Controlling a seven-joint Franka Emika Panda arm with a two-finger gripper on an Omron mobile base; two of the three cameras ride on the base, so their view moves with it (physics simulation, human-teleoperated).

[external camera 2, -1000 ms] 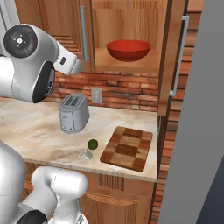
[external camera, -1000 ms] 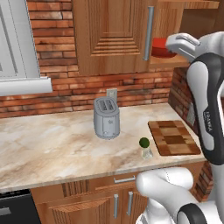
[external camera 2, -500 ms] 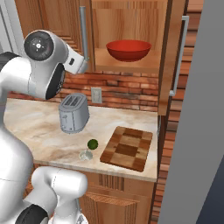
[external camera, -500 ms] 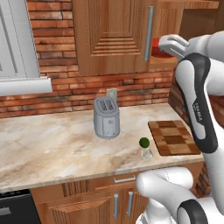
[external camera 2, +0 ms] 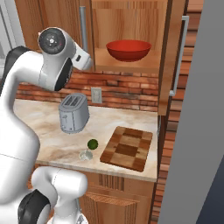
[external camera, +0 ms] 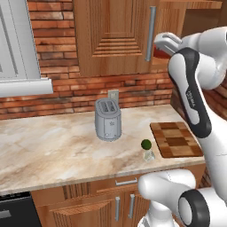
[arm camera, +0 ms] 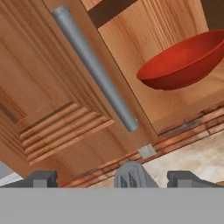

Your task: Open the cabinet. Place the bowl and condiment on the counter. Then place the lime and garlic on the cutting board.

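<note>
On the front part of the worktop sit the lime and, just in front of it, the pale garlic — the two all but touching. Beside them, toward the wall end, the cutting board lies flat and bare, its checkered blocks showing. Farther back, near the brick wall, a grey toaster stands upright below a wall outlet.

Above, the cabinet has one door shut, its long silver handle running down the door's edge, and the other door swung wide open. Inside the open half, the red bowl rests on the shelf, right side up. The condiment bottle cannot be made out.

The arm is raised to cabinet height, with the hand at the edge of the shut door beside the opening. In the hand view the fingers stand wide apart with nothing between them — the toaster is seen far below in the gap, and the bowl lies ahead and off to one side.
</note>
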